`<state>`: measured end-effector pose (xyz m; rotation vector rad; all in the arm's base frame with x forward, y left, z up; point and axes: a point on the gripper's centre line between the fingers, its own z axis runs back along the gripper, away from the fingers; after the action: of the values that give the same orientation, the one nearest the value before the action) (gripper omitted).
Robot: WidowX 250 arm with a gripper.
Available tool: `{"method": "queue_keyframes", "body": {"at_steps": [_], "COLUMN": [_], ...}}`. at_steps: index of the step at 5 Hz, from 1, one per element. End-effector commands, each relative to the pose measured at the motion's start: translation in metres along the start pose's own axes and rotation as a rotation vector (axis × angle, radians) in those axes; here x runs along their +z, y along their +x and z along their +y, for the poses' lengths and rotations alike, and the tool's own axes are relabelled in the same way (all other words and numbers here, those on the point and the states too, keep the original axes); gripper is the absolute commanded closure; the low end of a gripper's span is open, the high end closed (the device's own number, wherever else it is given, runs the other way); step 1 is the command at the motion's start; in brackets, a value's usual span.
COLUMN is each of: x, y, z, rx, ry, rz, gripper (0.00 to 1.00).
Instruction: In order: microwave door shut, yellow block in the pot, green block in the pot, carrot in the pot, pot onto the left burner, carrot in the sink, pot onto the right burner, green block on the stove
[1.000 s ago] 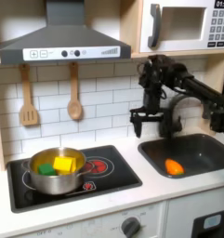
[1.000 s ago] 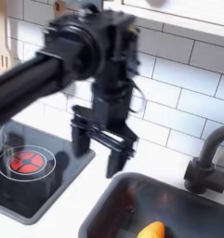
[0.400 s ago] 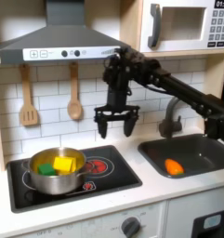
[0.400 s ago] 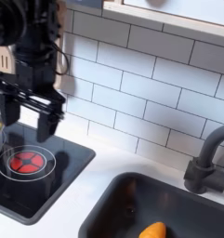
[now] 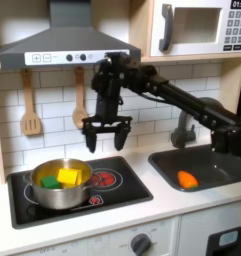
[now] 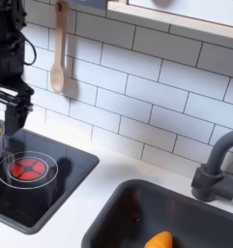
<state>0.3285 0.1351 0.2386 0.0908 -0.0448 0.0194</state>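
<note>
In the first exterior view the steel pot [image 5: 60, 186] sits on the left burner of the black stove [image 5: 120, 192]. It holds the yellow block [image 5: 69, 177] and, to its left, the green block [image 5: 47, 182]. The orange carrot [image 5: 187, 180] lies in the dark sink [image 5: 220, 158], and the carrot [image 6: 159, 239] also shows at the bottom of the second exterior view. My gripper [image 5: 107, 141] hangs open and holds nothing, above the stove just right of the pot. In the second exterior view the gripper [image 6: 10, 114] is at the left edge. The microwave door [image 5: 192, 28] is shut.
A wooden spatula [image 5: 30, 105] and a wooden spoon [image 5: 80, 100] hang on the tiled wall behind the stove. The black faucet [image 6: 218, 167] stands behind the sink. The red right burner [image 6: 26, 168] lies bare. A range hood [image 5: 67, 45] overhangs the stove.
The arm has swung from above the sink leftward to above the stove, beside the pot. The gripper stays open. The carrot, pot and blocks have not moved.
</note>
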Motion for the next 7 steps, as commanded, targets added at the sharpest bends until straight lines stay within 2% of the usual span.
{"method": "queue_keyframes", "body": {"at_steps": [1, 3, 4, 5, 6, 7], "x": [-0.011, -0.028, -0.039, -0.039, -0.052, -0.055], "y": [0.002, 0.001, 0.003, 0.007, 0.008, 0.006], "z": [0.039, 0.062, 0.061, 0.061, 0.061, 0.06], "rx": [0.056, 0.084, 0.079, 0.075, 0.08, 0.086], "ry": [0.016, 0.021, 0.007, 0.003, -0.011, -0.018], "rz": [0.023, 0.065, 0.088, 0.077, 0.11, 0.12], "gripper": [0.0, 0.0, 0.0, 0.0, 0.0, 0.0]}}
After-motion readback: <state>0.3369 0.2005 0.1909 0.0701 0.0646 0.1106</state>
